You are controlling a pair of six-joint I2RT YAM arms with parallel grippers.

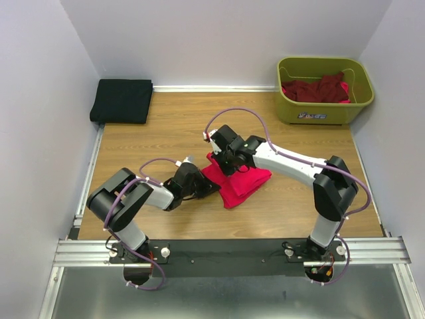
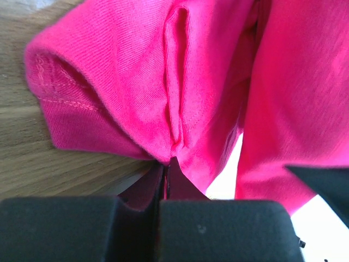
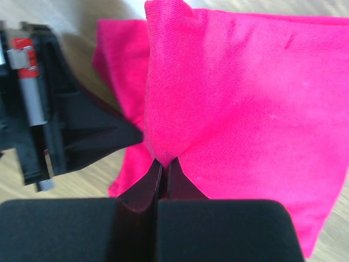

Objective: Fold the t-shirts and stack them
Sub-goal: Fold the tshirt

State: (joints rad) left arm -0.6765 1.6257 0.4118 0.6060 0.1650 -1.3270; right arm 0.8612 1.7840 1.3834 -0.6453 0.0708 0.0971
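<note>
White walls enclose a wooden desk, which we view from above and behind two robot arms mounted at its near edge. Near the middle of the desk lies a pink-red t-shirt, bunched and partly folded, with both arms reaching in to it. The left end effector meets the shirt at its left edge. Through the left wrist camera we see its fingers pressed together on a pinched ridge of the pink cloth, just above the wood. The right end effector meets the shirt at its far side. Through the right wrist camera we see its fingers clenched on a raised corner of the same shirt, with the left arm's black wrist close by on the left. A black t-shirt lies folded flat in the far left corner of the desk. In the far right corner stands an olive-green tub holding crumpled maroon t-shirts.
</note>
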